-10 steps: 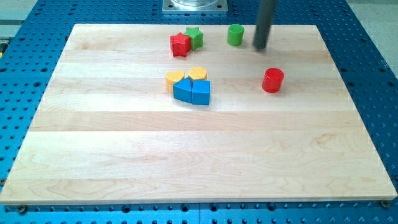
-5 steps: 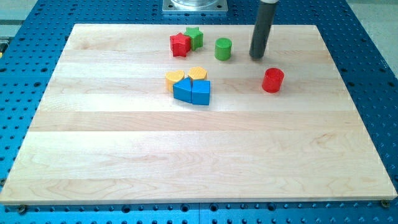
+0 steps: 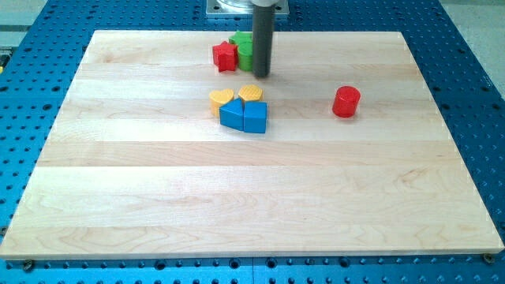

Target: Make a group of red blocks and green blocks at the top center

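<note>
A: Reading from the view's left: the small red star-shaped block (image 3: 225,57) is sitting at the top centre of the pale wooden board (image 3: 118,197), and green blocks (image 3: 244,50) are pressing up against its right side. The dark rod is covering part of them, but their shapes can be told apart.

B: And the rod?

A: My tip (image 3: 261,74) is resting at the green blocks' right edge, seemingly touching them. It has no jaws; it is holding nothing, only pushing.

B: Below that?

A: Two yellow blocks (image 3: 236,96) and two blue blocks (image 3: 244,116) are clustering together, apart from the group.

B: What is remaining?

A: The red cylinder-shaped block (image 3: 346,102) is standing alone, well apart at the view's right. It is looking light, rigid and smooth, so it is likely sliding easily, and its round wall may be letting it slip off sideways. The contact should be going on its right side, centred, driving it left and upward.
</note>
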`<control>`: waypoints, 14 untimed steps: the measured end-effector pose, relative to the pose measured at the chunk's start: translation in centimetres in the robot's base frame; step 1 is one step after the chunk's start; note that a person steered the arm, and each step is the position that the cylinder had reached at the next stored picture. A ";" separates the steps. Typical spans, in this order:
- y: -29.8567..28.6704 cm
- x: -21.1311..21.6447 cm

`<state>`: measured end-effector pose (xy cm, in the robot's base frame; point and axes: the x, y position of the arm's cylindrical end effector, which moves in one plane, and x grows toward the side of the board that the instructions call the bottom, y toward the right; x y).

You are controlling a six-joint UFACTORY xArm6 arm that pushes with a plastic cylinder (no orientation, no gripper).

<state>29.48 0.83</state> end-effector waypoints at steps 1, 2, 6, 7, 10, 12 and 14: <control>5.9 0.3; 20.6 0.2; 10.0 3.4; 18.3 6.6; 10.4 7.0; 8.8 -0.6; 4.8 -3.5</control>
